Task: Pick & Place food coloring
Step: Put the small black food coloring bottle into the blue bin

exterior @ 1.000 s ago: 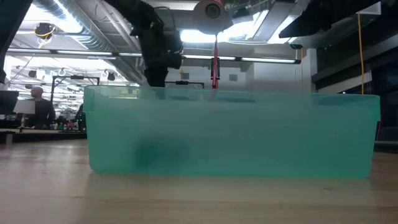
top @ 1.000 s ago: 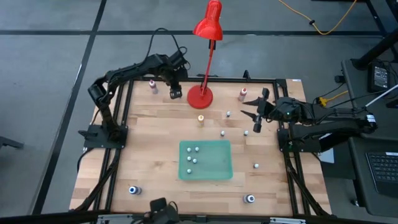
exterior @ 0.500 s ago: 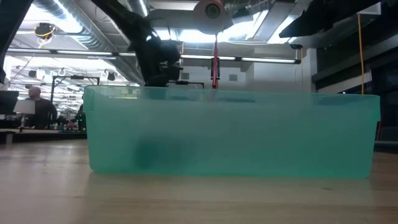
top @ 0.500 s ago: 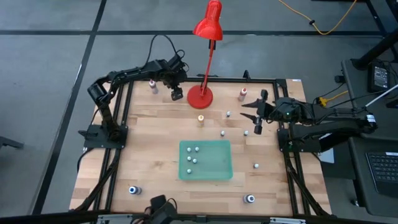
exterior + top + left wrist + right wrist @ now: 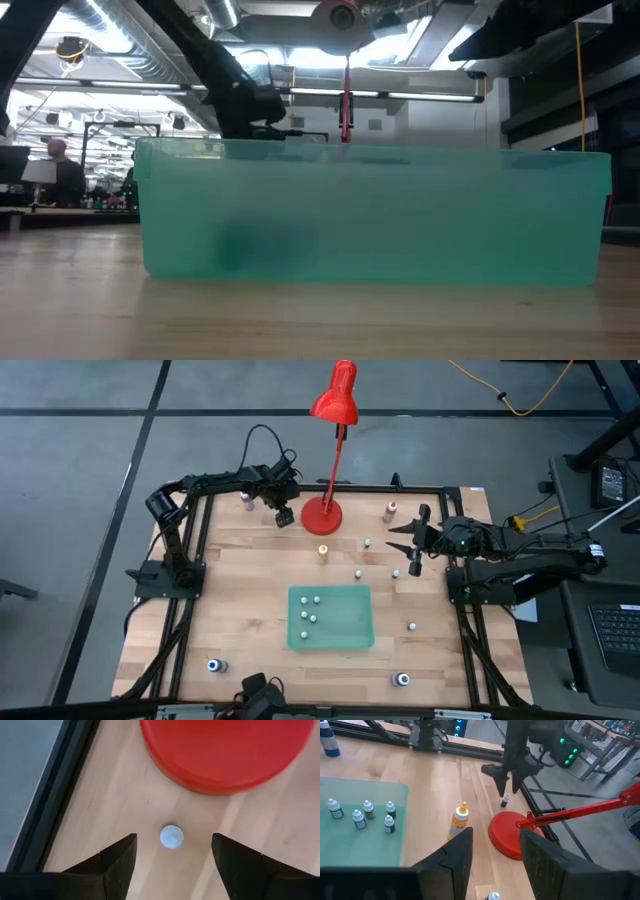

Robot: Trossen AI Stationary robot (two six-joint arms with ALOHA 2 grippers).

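The left hand [image 5: 284, 516] has moved to hover, fingers spread, above a white-capped bottle [image 5: 171, 836] beside the lamp base [image 5: 225, 750]; grasping seems next.

Two black jointed arms, looping black cables, dark wedge-shaped fingers [image 5: 112, 865].

Wooden table [image 5: 240, 590] bears green tray [image 5: 332, 638], lamp [image 5: 322, 515], bottles [image 5: 412, 626].

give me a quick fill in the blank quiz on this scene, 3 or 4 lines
1. The left gripper hangs open over a small ____-capped bottle.
2. That bottle stands beside the lamp's ____ base.
3. The green tray holds ____ small bottles.
4. The orange-topped bottle stands ____ the tray.

Missing words: white; red; five; outside
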